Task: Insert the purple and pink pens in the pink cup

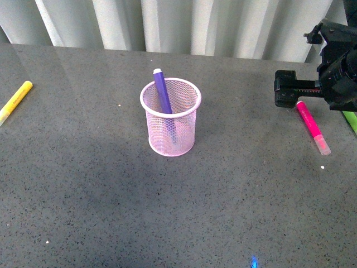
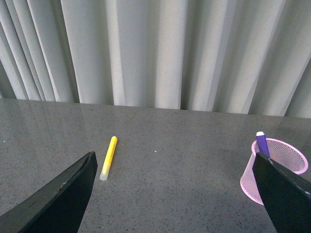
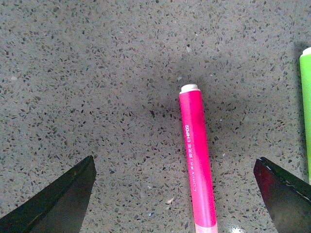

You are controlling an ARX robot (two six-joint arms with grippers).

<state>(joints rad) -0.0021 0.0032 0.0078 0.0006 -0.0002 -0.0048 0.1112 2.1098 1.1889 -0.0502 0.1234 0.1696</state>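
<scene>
The pink cup [image 1: 170,117] stands upright mid-table with the purple pen [image 1: 162,91] leaning inside it, its tip above the rim. Both also show in the left wrist view, cup [image 2: 286,167] and purple pen [image 2: 262,143]. The pink pen [image 1: 312,127] lies flat on the table at the right. My right gripper [image 1: 290,89] is open and hovers just above the pen's far end. In the right wrist view the pink pen [image 3: 197,160] lies between the spread fingers [image 3: 63,199], untouched. My left gripper [image 2: 177,199] is open and empty, out of the front view.
A yellow marker [image 1: 15,99] lies at the table's left edge, also in the left wrist view [image 2: 109,157]. A green marker [image 1: 350,120] lies at the far right beside the pink pen, seen too in the right wrist view [image 3: 305,107]. Grey curtains hang behind the table.
</scene>
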